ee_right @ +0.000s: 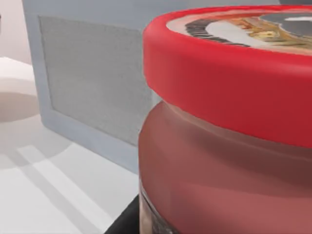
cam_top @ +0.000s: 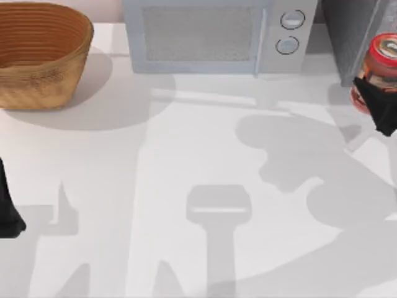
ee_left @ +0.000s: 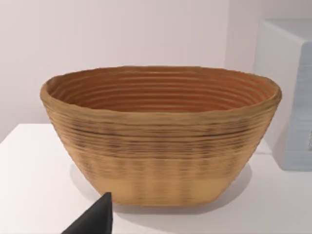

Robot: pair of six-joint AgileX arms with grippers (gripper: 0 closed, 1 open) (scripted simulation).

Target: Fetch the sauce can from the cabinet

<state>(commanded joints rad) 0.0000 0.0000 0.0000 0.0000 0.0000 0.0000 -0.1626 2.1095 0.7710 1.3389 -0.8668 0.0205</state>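
The sauce can (cam_top: 383, 59), red with an orange-yellow label on its red-rimmed top, is at the table's far right, just in front of the dark grey speckled cabinet (cam_top: 350, 31). My right gripper (cam_top: 377, 102) is shut on the can's lower body. The right wrist view has the sauce can (ee_right: 229, 122) very close up, with a black finger (ee_right: 127, 219) beside its base. My left gripper (cam_top: 9, 214) is parked at the left edge of the table.
A woven basket (cam_top: 40, 56) stands at the back left and faces the left wrist camera (ee_left: 161, 141). A pale microwave (cam_top: 205, 34) with two round knobs sits at the back centre, left of the cabinet, with its door (ee_right: 92, 78) well to the left of the can.
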